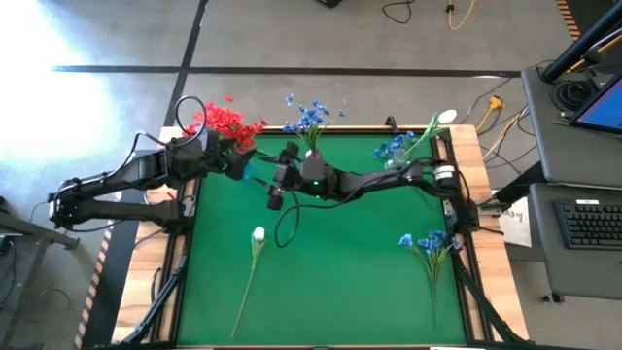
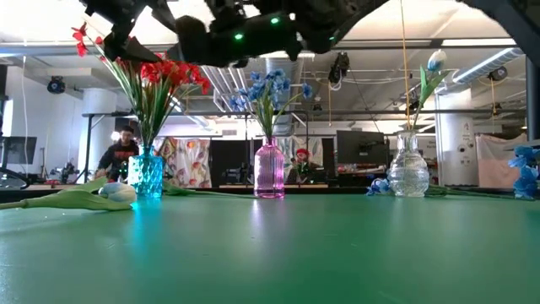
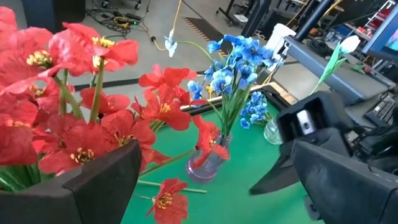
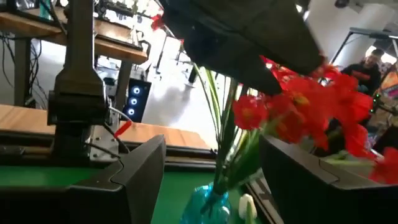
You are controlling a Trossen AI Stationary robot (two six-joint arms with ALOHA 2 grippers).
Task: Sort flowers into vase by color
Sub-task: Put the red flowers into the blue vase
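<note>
My left arm reaches from the table's left edge toward the back-left corner, and my left gripper (image 1: 236,160) sits spread wide at the red flowers (image 1: 225,121), holding nothing. My right arm stretches across the back of the green table (image 1: 330,282) from the right, and my right gripper (image 1: 272,191) hangs partly spread just beside the left one, its fingers around nothing I can make out. From above I see 1 white flower (image 1: 257,236) lying on the mat and loose blue flowers (image 1: 428,243) near the right edge. The low view alone shows 3 vases in a row: a blue vase (image 2: 148,176) with red blooms, a pink vase (image 2: 269,171) with blue ones, a clear vase (image 2: 409,171) with a white bud.
</note>
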